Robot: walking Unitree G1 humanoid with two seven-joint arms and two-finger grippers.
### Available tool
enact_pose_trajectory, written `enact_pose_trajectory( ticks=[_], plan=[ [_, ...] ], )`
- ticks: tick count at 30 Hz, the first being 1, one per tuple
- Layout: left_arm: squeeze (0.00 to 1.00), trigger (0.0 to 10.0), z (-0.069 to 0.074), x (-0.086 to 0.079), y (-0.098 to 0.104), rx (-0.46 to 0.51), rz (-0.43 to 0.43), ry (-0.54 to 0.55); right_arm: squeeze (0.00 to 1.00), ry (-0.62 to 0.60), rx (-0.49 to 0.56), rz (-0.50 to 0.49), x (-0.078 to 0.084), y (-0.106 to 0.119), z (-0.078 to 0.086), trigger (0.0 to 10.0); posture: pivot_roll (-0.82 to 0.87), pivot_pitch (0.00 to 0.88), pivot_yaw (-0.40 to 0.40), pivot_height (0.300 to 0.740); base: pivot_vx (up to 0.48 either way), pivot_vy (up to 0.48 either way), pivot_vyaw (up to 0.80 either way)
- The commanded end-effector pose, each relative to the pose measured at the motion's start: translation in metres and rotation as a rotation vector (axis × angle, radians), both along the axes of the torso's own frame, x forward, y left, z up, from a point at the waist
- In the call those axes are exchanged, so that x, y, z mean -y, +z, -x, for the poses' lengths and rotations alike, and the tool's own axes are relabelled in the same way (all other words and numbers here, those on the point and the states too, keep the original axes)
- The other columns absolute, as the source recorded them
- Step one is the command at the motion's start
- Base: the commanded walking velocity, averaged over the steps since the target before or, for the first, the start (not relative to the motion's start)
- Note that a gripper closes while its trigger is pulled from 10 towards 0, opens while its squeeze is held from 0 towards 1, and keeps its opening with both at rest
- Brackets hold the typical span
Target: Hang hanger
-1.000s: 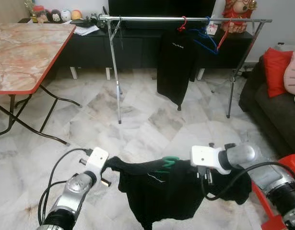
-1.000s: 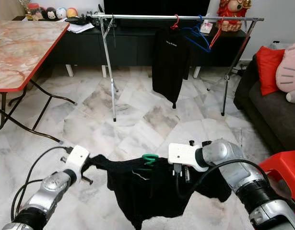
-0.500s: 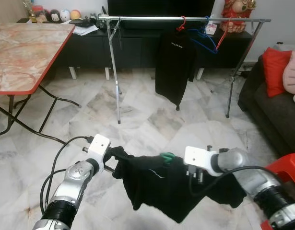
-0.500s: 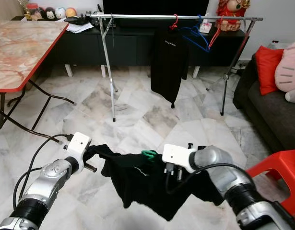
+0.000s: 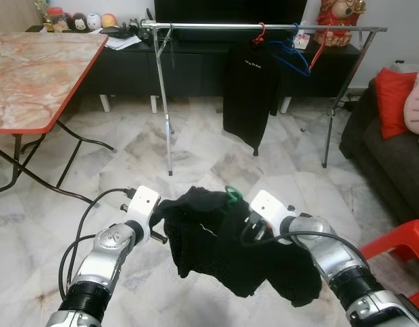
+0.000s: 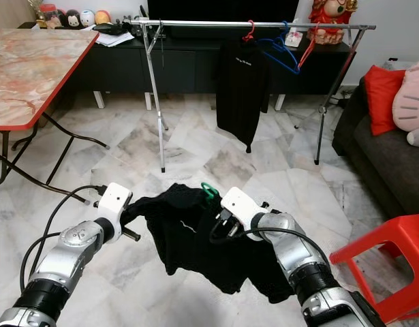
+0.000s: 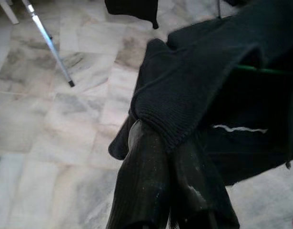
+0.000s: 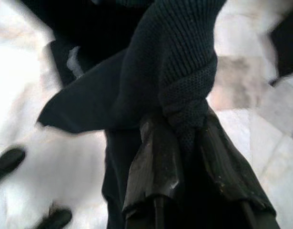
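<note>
Marble floor (image 5: 195,163) below — both fingers, left (image 7: 158,179) and right (image 8: 184,162), pinch a black garment (image 5: 223,238) on a green hanger (image 5: 231,195).

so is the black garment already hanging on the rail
No, the black garment on its green hanger is held between the left gripper and right gripper, well short of the rail.

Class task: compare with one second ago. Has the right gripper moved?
Yes. The right gripper, shut on the black garment, has moved towards the left gripper and clothes rail.
</note>
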State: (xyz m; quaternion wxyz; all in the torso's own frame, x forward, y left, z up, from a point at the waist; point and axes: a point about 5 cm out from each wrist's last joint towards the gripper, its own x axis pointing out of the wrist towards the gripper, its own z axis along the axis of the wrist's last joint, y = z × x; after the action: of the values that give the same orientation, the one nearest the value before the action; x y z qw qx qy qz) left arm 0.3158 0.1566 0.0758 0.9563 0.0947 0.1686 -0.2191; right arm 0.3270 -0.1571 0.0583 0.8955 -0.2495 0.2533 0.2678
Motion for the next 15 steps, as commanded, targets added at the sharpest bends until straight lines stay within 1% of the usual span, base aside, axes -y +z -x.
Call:
enact_pose_trajectory(
  ticks=[1, 2, 4, 6, 7, 10, 13, 15],
  plan=[
    [0.0, 10.0, 0.0, 0.004, 0.005, 0.007, 0.033, -0.01, 0.0, -0.138, 0.069, -0.103, 0.008, 0.014, -0.012, 10.0, -0.02, 0.013, -0.065, 0.74, 0.0, 0.0, 0.0],
    [0.0, 10.0, -0.001, 0.005, 0.005, 0.006, 0.041, -0.01, 0.0, -0.242, 0.099, -0.225, 0.008, 0.02, -0.017, 10.0, -0.02, 0.014, -0.064, 0.74, 0.0, 0.0, 0.0],
    [0.0, 10.0, -0.002, 0.007, 0.006, 0.008, 0.05, -0.013, 0.0, -0.347, 0.137, -0.316, 0.011, 0.026, -0.023, 10.0, -0.02, 0.014, -0.064, 0.74, 0.0, 0.0, 0.0],
    [0.0, 10.0, -0.002, 0.009, 0.007, 0.01, 0.056, -0.017, 0.0, -0.384, 0.146, -0.354, 0.012, 0.028, -0.024, 10.0, -0.02, 0.014, -0.062, 0.74, 0.0, 0.0, 0.0],
    [0.0, 10.0, -0.001, 0.011, 0.007, 0.011, 0.06, -0.023, 0.0, -0.383, 0.16, -0.376, 0.009, 0.029, -0.024, 10.0, -0.02, 0.014, -0.063, 0.74, 0.0, 0.0, 0.0],
    [0.0, 10.0, -0.001, 0.013, 0.008, 0.011, 0.064, -0.028, 0.0, -0.374, 0.18, -0.386, 0.006, 0.03, -0.025, 10.0, -0.02, 0.016, -0.063, 0.74, 0.0, 0.0, 0.0],
    [0.0, 10.0, 0.0, 0.016, 0.007, 0.009, 0.067, -0.035, 0.0, -0.342, 0.207, -0.458, -0.004, 0.034, -0.025, 10.0, -0.02, 0.015, -0.064, 0.74, 0.0, 0.0, 0.0],
    [0.0, 10.0, 0.0, 0.017, 0.007, 0.009, 0.069, -0.035, 0.0, -0.328, 0.203, -0.475, -0.008, 0.034, -0.024, 10.0, -0.02, 0.013, -0.063, 0.74, 0.0, 0.0, 0.0]
  ],
)
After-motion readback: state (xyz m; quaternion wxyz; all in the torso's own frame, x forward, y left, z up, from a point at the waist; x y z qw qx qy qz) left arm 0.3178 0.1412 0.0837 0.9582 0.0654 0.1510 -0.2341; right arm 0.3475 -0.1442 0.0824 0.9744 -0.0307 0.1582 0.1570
